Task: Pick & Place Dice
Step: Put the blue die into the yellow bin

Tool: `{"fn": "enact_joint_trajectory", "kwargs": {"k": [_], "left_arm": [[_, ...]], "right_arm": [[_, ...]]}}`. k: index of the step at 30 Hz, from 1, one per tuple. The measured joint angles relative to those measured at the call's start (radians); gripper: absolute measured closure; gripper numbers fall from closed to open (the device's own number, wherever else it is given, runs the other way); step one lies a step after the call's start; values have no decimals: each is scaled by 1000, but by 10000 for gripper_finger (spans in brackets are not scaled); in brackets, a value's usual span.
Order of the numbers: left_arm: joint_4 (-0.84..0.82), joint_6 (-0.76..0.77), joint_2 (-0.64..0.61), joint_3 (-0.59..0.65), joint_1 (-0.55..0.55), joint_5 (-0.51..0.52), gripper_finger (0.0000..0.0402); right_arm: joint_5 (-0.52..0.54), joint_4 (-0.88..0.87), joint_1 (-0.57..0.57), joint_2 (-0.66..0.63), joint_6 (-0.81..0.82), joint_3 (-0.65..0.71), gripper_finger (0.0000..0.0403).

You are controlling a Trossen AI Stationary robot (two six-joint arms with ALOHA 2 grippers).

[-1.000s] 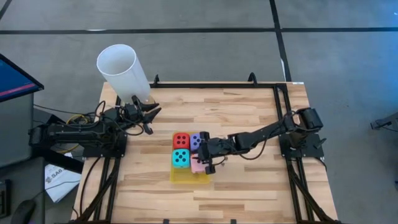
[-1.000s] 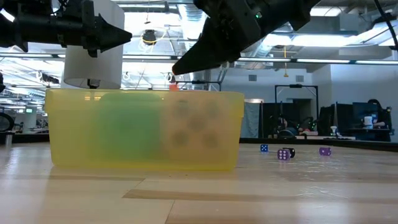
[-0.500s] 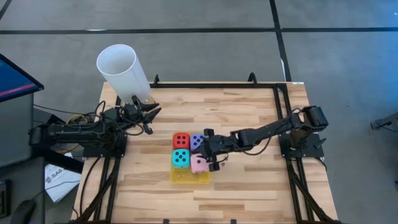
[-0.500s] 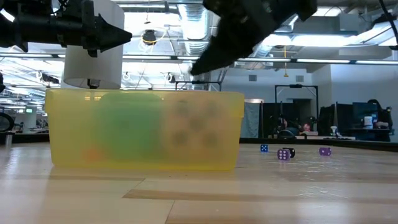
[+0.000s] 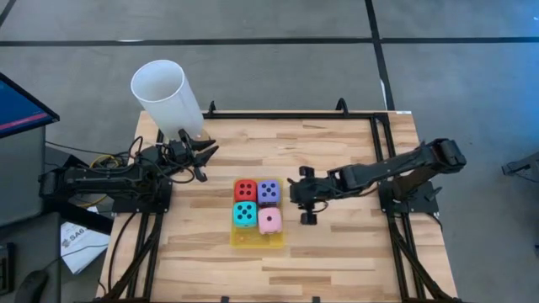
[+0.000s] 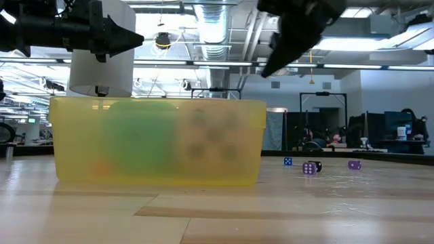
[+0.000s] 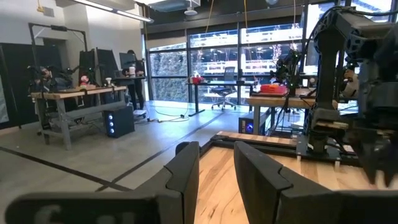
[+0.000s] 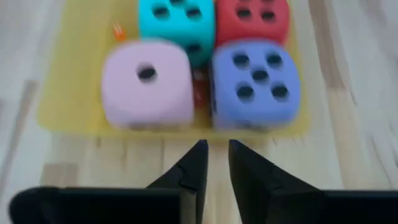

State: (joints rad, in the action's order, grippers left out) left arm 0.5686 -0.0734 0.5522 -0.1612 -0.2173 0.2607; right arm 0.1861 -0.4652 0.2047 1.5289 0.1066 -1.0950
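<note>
Now, from my remote seat: all four big dice sit packed two by two in the yellow tray [image 5: 239, 239] — red die [image 5: 245, 190] and purple die [image 5: 269, 191] on the far row, cyan die [image 5: 244, 214] and pink die [image 5: 269, 220] on the near row, each touching its neighbours. My right gripper [image 5: 303, 199] hovers just beside the tray on the purple and pink side, clear of the dice and holding nothing. In the right wrist view its fingers [image 8: 191, 169] stand nearly pressed together with only a narrow slit between them, aimed at the seam between pink die and purple die. The pink die shows one pip up, the purple die five. A tiny orange piece [image 8: 117, 31] lies on the tray floor next to the cyan die; something small and red shows in the crack between the dice, too blurred to name. In the low view four tiny dice [image 6: 310, 167] rest on the bare table well apart from the tray. My left gripper [image 5: 202, 160] waits near the table's far left corner, by the white cup [image 5: 166, 98], its fingers [image 7: 186, 175] a little apart — nothing between them. Open wood lies all around the tray.
</note>
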Motion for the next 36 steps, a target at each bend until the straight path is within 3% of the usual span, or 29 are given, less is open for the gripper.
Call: {"fn": "enact_joint_trajectory", "kwargs": {"k": [6,14,28,36], "left_arm": [[0,0,0,0,0,0,312],[0,0,0,0,0,0,312],[0,0,0,0,0,0,312],[0,0,0,0,0,0,312]], "right_arm": [[22,-49,-5,-33,26,52,370],[33,39,-24,-32,116,199,400],[77,264,-86,-32,261,450,400],[79,396,-91,-31,290,498,395]]}}
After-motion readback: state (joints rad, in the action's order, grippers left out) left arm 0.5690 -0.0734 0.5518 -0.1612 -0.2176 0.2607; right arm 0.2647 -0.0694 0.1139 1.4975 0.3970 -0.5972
